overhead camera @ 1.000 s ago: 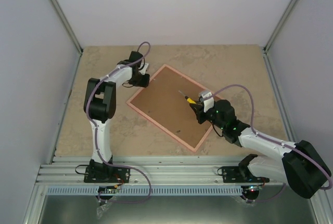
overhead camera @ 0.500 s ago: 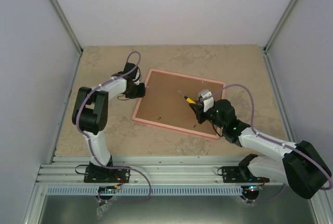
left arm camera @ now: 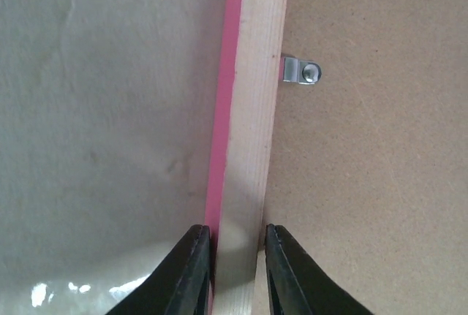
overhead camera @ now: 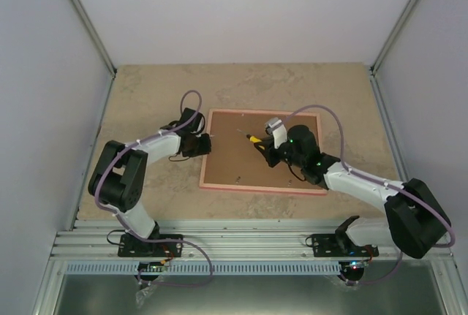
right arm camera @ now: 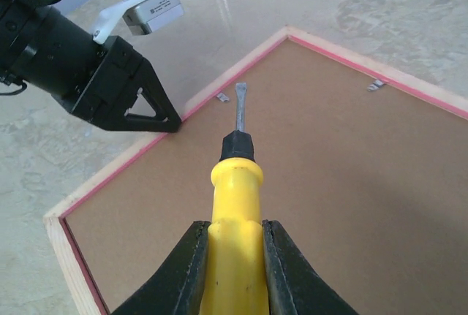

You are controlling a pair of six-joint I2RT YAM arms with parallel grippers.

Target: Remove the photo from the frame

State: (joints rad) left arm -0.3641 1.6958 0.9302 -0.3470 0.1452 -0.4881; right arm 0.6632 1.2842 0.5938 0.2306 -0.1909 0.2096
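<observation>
now, right fingers (right arm camera: 191,256) clenched round the yellow-handled screwdriver (right arm camera: 235,198), blade pointing across the thin pink rectangular frame (overhead camera: 263,188), which lies brown back up on the beige stone-look surface (overhead camera: 146,88); left fingers (left arm camera: 191,271) pinch its left rail.

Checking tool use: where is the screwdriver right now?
In the right wrist view, the right hand holds the screwdriver, tip over the brown back of the frame near a clip, close to the left hand gripping its left edge.
</observation>
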